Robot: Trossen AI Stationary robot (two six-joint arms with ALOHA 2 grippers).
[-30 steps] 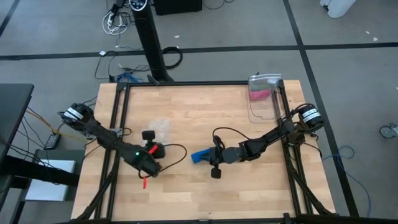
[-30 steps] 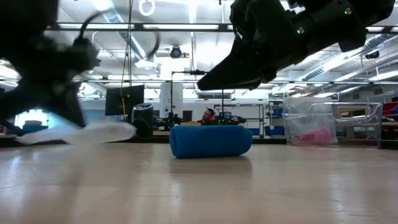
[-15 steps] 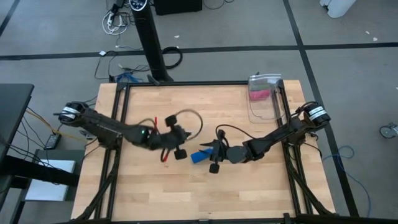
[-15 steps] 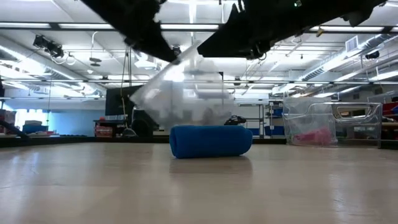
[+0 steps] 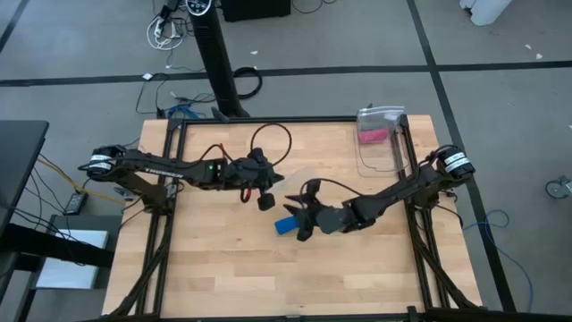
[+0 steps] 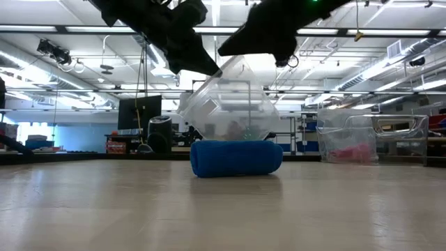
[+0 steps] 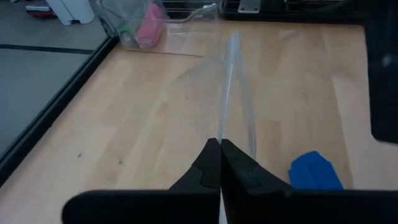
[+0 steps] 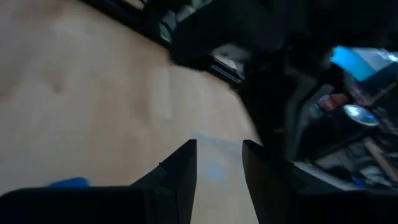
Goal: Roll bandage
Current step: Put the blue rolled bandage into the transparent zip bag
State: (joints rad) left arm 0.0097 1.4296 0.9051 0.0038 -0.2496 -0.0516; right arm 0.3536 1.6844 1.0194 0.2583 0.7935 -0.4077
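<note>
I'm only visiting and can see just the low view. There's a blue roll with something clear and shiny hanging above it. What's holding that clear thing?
Observer: The left arm's pincer is shut on it. Its own camera shows a clear plastic bag pinched at an edge.
Visitor: And the other arm?
Observer: From above, the right pincer hovers right by the blue roll, with its fingers apart and empty.
Visitor: That pink thing on the right?
Observer: It lies in a clear container at the table's far right corner.

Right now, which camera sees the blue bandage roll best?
The low view: the bandage lies side-on in the middle, fully visible. The high view shows it partly under the right arm; both wrist views catch only a blue edge.
</note>
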